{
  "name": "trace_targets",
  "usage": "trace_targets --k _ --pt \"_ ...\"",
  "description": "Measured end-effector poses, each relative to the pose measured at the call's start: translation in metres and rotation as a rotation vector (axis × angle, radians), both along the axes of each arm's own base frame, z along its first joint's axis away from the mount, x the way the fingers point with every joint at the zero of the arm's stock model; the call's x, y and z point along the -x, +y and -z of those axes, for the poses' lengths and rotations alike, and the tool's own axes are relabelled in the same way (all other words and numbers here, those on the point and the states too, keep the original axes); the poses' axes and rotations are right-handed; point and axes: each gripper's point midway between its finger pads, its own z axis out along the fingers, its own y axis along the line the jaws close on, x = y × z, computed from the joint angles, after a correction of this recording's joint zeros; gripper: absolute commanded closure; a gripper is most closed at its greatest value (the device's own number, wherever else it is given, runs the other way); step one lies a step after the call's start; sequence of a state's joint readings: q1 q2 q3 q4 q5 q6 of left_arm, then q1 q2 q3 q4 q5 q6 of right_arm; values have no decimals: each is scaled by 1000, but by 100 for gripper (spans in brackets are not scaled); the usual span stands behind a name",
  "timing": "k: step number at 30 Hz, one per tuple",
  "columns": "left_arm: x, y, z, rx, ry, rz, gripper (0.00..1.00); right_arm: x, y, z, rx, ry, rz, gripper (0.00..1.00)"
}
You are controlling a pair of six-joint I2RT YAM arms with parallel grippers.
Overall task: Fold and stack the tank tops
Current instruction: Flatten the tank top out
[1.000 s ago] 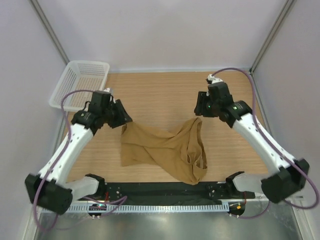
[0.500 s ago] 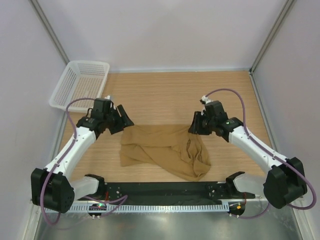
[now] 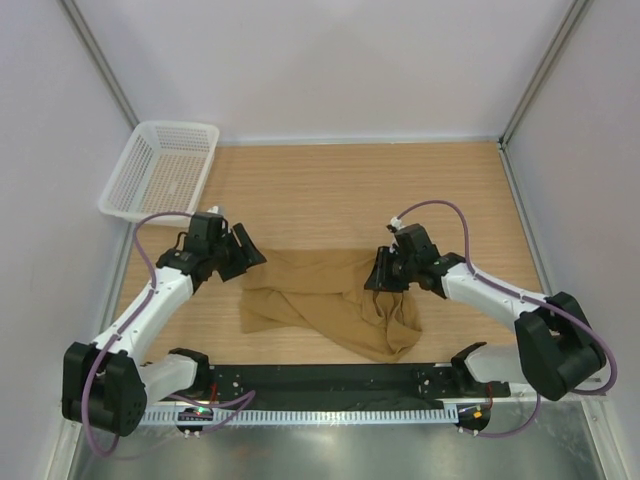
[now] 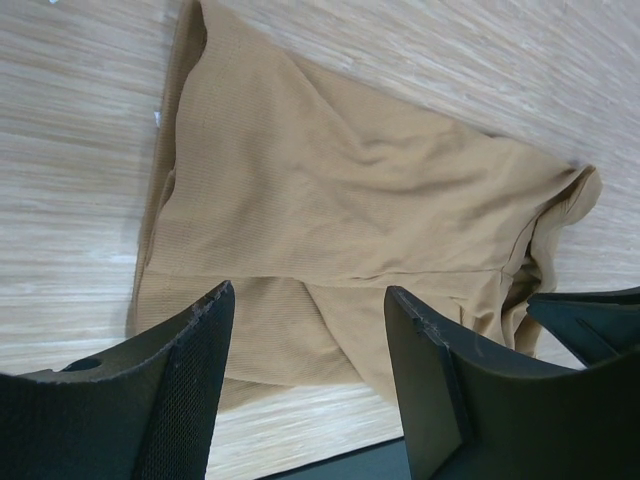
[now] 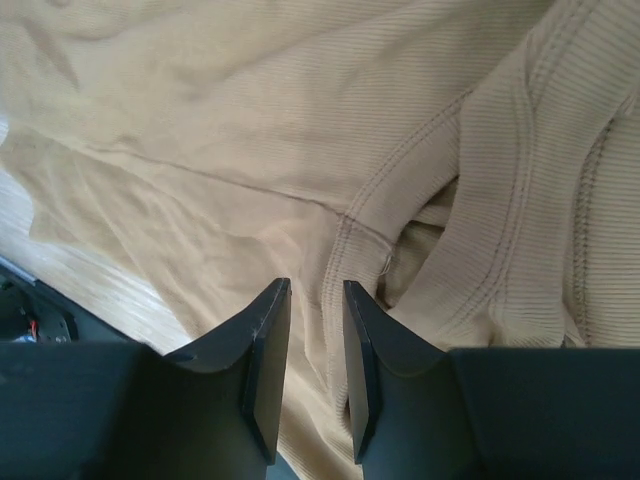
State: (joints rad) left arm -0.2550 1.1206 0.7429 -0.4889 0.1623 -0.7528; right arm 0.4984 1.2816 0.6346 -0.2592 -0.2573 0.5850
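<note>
One crumpled tank top (image 3: 320,290); left jaws gape, right jaws barely parted; basket (image 3: 160,170) well apart.

In the top view, the left arm (image 3: 150,305) is seen reaching up from its base at the lower left, and it is bent in toward the middle of the frame. The left gripper (image 3: 245,256) is pointed to the right, just left of centre. In the left wrist view its jaws are spread wide apart. The right arm (image 3: 490,292) is stretched low from the lower right toward the centre. The right gripper (image 3: 378,272) is pointed left and down. In the right wrist view its jaws are set close together, with a thin gap between them.
</note>
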Motion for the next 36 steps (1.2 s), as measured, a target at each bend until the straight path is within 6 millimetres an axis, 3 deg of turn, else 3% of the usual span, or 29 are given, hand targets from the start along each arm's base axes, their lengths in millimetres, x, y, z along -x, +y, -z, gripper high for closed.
trace_targets --k 7,16,18,22,25,29,36 --pt "-4 1 0 -2 -22 -11 37 -9 -8 13 49 -1 63 57" --pt "-3 3 4 -10 -14 -15 37 -16 -9 36 83 38 99 58" --pt "-3 3 5 -11 -14 -16 37 -21 -6 36 69 26 100 62" --pt "-2 4 8 -14 -11 -17 37 -24 0 38 47 25 95 86" --pt "0 4 11 -15 -6 -17 37 -24 0 39 46 30 96 93" --pt "5 6 19 -24 12 -18 37 -22 -5 31 60 17 103 93" --pt "9 12 29 -53 29 -29 37 -32 -11 -4 73 -72 122 99"
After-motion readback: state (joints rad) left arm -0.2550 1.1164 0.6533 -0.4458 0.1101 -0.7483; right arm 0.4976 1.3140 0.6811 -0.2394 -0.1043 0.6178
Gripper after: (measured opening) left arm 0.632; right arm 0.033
